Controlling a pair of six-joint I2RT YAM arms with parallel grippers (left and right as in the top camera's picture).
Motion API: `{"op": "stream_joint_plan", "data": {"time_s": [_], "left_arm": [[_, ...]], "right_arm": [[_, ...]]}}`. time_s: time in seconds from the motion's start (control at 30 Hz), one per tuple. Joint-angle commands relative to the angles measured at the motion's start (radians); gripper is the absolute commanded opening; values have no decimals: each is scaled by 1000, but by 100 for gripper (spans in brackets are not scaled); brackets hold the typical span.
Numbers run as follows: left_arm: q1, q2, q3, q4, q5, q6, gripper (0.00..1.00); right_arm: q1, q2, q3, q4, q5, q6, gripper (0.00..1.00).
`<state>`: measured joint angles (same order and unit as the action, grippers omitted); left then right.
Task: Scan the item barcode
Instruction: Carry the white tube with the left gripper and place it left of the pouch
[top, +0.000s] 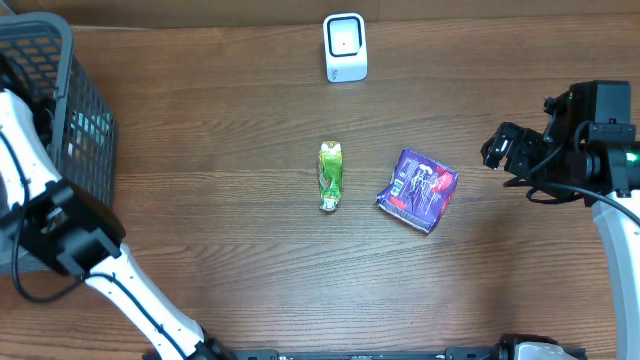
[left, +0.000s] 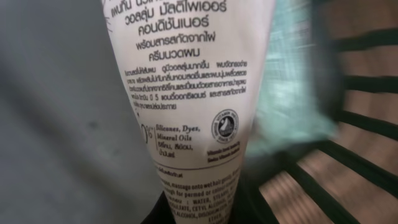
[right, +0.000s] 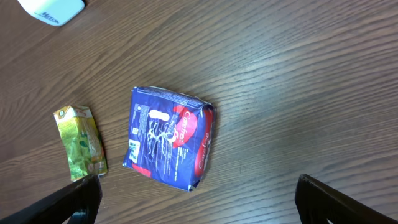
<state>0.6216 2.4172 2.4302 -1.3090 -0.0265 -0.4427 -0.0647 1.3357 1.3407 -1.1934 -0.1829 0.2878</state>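
Clamped with the left gripper (left: 196, 214) on a white plastic tube (left: 186, 93) printed in Thai, down in the dark mesh basket (top: 60, 60) at upper left — presumably for carrying to the small white scanner (top: 345, 47) at top centre — with the right gripper (right: 199, 202) spread wide, clear at right.

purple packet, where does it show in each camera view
overhead: purple packet right of centre.
left wrist: not in it; white tube fills it.
right wrist: left of centre.
shared landmark: green sachet just left of it in both.
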Motion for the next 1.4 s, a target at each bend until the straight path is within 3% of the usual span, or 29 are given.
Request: {"op": "stream_joint_plan", "data": {"time_s": [0.0,0.17,0.33,0.6,0.7,0.87,1.0,1.2,1.37], "left_arm": [[-21,-329,29,14,1,92,4],[-101,-546,29,6,2,239,4],[-289,-660,29,-74,30,346,5],[-641,-580,-34,-315,55,360,4],[-731,-499,-176,-351,112,327,4],[-819,-424,-442,-171,240,289,4],[-878,-387,-631,-12,240,177,4],[-936,-383,-846,161,204,118,4],[-935,-383,-895,200,192,98,56]], "right_arm": [[-3,-2,5,10,-2,-3,100],[-3,-2,5,23,-2,-3,100],[-3,-2,5,44,-2,-3,100],[-3,-2,5,47,-2,-3,100],[-3,-2,5,51,-2,-3,100],[-3,-2,5,55,-2,-3,100],[-3,-2,5,51,-2,-3,100],[-3,-2,5,49,-2,-3,100],[-3,-2,5,50,-2,-4,100]]}}
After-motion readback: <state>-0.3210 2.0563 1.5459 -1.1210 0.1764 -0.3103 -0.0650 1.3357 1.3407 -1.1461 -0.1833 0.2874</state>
